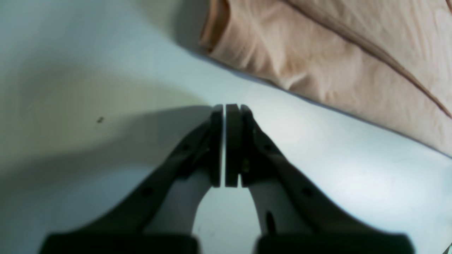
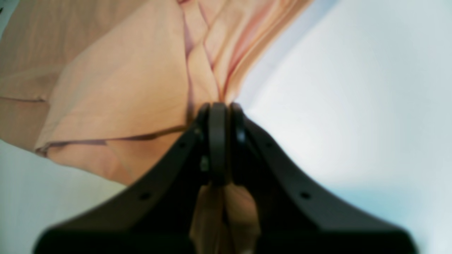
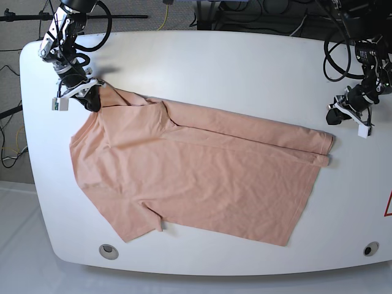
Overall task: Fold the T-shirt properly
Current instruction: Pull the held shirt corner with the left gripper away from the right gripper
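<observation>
The near hem edge of the T-shirt (image 3: 202, 184) is lying closest to the camera in the base view, just short of the white table's (image 3: 202, 55) front rim. The shirt is spreading flat across the middle of the table, collar end to the left, hem end to the right, with its far long edge already turned over on itself.

At the left of that view, the right gripper (image 3: 93, 101) is sitting at the shirt's far left corner with its jaws clamped on a bunch of the fabric; the right wrist view is showing cloth gathered into pleats between the closed jaws (image 2: 219, 109). The risk here, as I judge it, is that a pull from this one corner is dragging the whole shirt sideways or puckering the shoulder instead of laying a clean fold, since the pinch is narrow and the cloth is loose.

At the right, the left gripper (image 3: 350, 113) is hanging beside the hem corner, not touching it, jaws pressed together on nothing (image 1: 225, 144). With that end unheld, the turned-over edge is likely to skew or unroll.
</observation>
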Available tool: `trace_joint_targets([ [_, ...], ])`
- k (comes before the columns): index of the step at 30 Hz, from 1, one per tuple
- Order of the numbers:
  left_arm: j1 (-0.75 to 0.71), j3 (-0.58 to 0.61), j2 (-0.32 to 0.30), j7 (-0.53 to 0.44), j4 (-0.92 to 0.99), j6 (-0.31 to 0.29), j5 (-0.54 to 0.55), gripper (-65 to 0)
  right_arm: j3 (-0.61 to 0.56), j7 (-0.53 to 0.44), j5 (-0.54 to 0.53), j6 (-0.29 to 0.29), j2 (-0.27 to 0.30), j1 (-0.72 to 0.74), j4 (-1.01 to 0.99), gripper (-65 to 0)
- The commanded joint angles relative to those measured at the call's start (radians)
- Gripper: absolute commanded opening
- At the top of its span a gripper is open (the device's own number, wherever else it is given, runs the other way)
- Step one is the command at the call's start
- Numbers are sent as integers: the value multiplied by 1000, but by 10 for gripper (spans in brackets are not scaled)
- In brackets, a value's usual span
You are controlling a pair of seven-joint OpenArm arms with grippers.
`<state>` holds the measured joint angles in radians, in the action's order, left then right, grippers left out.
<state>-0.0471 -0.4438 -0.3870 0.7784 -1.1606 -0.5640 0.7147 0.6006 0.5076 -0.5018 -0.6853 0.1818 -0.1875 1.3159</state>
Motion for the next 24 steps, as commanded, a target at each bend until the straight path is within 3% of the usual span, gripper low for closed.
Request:
trace_joint_targets([
  [1, 22, -3, -27, 3, -14, 3, 16, -635, -3, 40, 31, -2, 6, -8, 10, -650],
  [3, 37, 5, -34, 11, 3, 22, 14, -457, -2, 31, 17, -5, 8, -8, 4, -650],
  [7, 41, 6, -40, 6, 13, 42, 15, -326, -4, 31, 18, -6, 8, -8, 0, -650],
  [9, 42, 6, -41, 2, 16, 54, 15, -295, -4, 30, 15, -6, 8, -11, 1, -650],
  [17, 42, 6, -48, -10, -6, 107, 1, -323, -3, 14, 10, -13, 7, -15, 6, -650],
  [24, 53, 11, -44, -18, 11, 91, -3, -375, -2, 15, 10, -13, 7, -13, 4, -650],
])
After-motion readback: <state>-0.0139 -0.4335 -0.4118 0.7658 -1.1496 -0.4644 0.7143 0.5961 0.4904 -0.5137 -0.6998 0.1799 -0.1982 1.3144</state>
